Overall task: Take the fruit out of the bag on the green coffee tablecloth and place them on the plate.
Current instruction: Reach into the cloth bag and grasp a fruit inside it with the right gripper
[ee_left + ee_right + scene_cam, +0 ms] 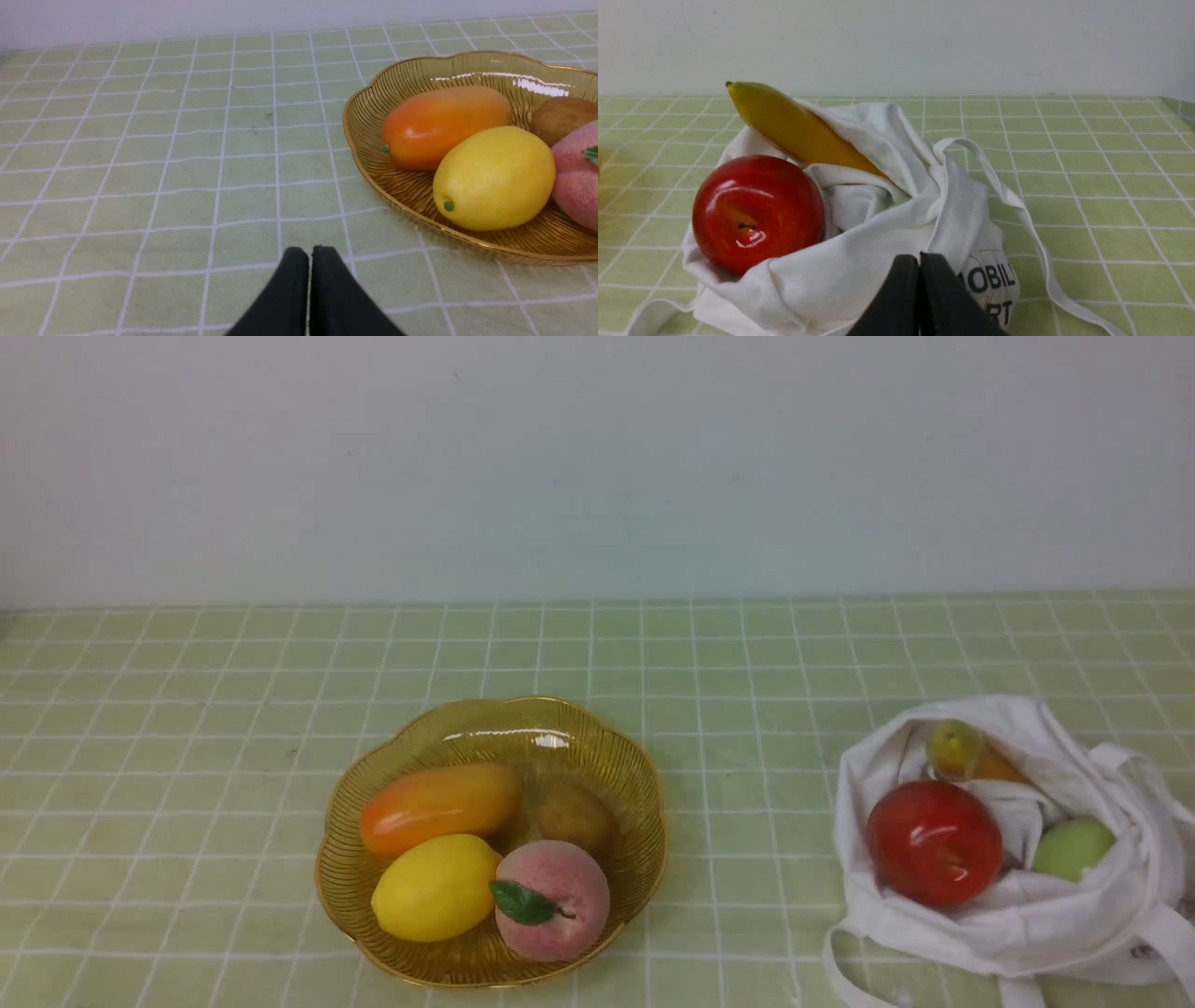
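On the right of the green coffee tablecloth (187,709) the white bag (1008,919) lies open. In it rest a red apple (934,842), a pale green fruit (1072,847) and a yellow-green one (954,747). The amber plate (644,784) stands left of the bag. In the right wrist view my right gripper (919,261) is shut and empty, just in front of the bag (859,270), with the apple (756,212) and the long yellow fruit (798,128) behind it. My left gripper (310,254) is shut and empty above bare cloth, beside the plate (348,130). Neither gripper shows in the front view.
On the plate lie a lemon (434,887), a pink peach (553,899), an orange oblong fruit (439,807) and a brown kiwi (577,819). The bag's strap handles (1036,261) trail over the cloth. A pale wall (597,467) closes the far side of the table.
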`<control>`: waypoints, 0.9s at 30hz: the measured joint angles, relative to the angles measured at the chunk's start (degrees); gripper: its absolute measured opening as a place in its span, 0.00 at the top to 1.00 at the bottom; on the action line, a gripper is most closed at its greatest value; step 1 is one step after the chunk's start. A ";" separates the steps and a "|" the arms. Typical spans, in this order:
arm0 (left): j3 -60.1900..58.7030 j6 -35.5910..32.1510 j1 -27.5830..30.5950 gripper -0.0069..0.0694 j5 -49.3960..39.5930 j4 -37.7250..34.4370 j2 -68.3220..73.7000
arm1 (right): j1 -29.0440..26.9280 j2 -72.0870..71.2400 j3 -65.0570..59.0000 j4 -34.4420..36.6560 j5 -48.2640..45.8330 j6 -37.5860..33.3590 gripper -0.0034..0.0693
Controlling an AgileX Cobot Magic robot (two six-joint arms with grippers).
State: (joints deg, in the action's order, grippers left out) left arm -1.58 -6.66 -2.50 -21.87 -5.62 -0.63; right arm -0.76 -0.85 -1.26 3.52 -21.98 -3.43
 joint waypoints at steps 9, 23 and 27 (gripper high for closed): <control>0.00 0.00 0.00 0.92 0.00 0.00 0.00 | 0.00 0.00 0.00 0.00 0.00 0.00 0.97; 0.00 0.00 0.00 0.92 0.00 0.00 0.00 | 0.00 0.00 0.00 0.00 0.00 -0.11 0.97; 0.00 0.00 0.00 0.92 0.00 0.00 0.00 | 0.00 0.00 0.00 -0.86 0.06 -0.51 0.97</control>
State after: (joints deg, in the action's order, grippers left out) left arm -1.58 -6.66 -2.50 -21.87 -5.62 -0.63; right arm -0.76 -0.85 -1.26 2.65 -21.92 -3.94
